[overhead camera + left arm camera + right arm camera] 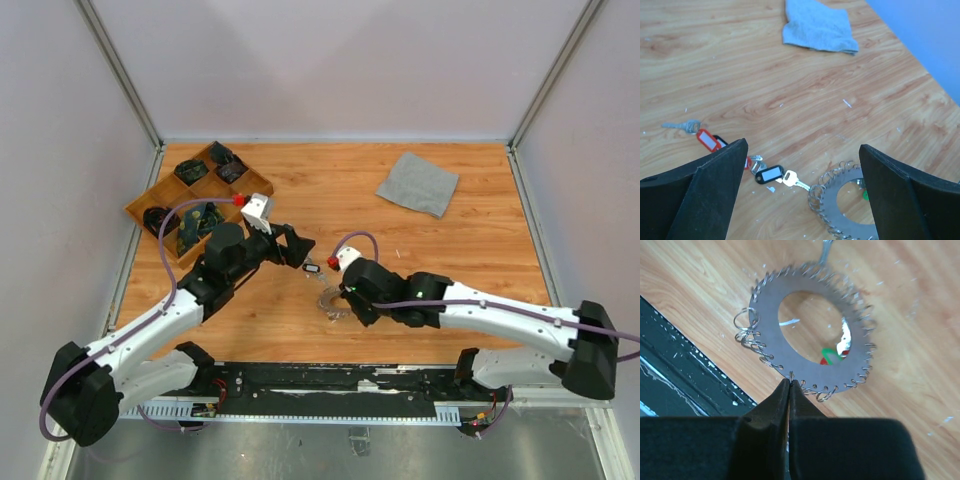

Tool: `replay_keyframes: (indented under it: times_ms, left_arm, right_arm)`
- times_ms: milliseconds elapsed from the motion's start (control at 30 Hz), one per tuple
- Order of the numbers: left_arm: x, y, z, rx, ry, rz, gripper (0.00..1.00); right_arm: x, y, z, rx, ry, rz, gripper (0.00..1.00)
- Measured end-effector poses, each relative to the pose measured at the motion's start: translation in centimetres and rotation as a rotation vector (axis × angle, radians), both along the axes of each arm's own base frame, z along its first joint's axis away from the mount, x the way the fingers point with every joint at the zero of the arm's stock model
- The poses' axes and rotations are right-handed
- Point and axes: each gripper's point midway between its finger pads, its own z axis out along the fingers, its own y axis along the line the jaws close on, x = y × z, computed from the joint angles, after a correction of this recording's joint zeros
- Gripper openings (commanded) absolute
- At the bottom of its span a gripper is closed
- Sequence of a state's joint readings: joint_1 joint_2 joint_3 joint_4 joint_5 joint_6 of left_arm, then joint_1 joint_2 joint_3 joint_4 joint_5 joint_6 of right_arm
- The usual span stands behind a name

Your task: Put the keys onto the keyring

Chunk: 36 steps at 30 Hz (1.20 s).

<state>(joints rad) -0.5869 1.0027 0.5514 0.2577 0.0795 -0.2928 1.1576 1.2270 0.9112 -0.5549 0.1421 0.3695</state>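
The keyring (765, 325), a flat silver ring fringed with small wire loops, lies on the wooden table near the front middle (330, 297). My right gripper (791, 381) is shut on one small loop at the ring's near rim. A bit of green and red tag (827, 356) shows through the ring's hole. My left gripper (802, 146) hangs open above the table, to the left of the ring (834, 202). Below it a key with a black tag (770, 174) lies with its tip touching the ring's fringe. A red-tagged key (707, 140) lies further left.
A grey cloth (418, 183) lies at the back right. A wooden compartment tray (140, 205) with dark items stands at the back left. A black rail (330, 385) runs along the table's near edge, in front of the right gripper. Walls close in three sides.
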Motion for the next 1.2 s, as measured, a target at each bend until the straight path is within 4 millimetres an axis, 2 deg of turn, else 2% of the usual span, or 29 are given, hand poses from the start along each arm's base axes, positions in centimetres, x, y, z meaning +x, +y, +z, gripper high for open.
replay_keyframes:
  times_ms: [167,300,400,533,667,933,1200]
  left_arm:
    - [-0.7,-0.5,3.7,-0.024,-0.064,-0.057,0.99]
    - [-1.5,-1.4,7.5,-0.036,-0.143,-0.126,0.99]
    - [-2.8,-2.5,9.9,-0.034,-0.201,-0.193,0.98]
    - [-5.2,-4.6,12.4,-0.025,-0.269,-0.305,0.92]
    - [-7.7,-6.0,13.8,-0.032,-0.314,-0.406,0.84]
    - [-11.6,-5.7,16.0,-0.074,-0.395,-0.549,0.77]
    - [-14.7,-5.9,17.7,-0.099,-0.458,-0.706,0.62]
  right_arm:
    - [2.0,-1.9,3.8,0.031,-0.182,-0.016,0.01]
    - [2.9,-3.5,6.5,0.04,-0.299,0.002,0.0]
    - [2.9,-3.8,9.2,0.086,-0.362,0.043,0.01]
    - [2.5,-3.4,13.9,0.176,-0.422,0.11,0.01]
    - [1.5,-3.1,17.1,0.273,-0.468,0.189,0.0]
    - [-0.7,-1.7,20.8,0.457,-0.51,0.321,0.01]
    - [-2.2,0.6,24.1,0.61,-0.531,0.422,0.0]
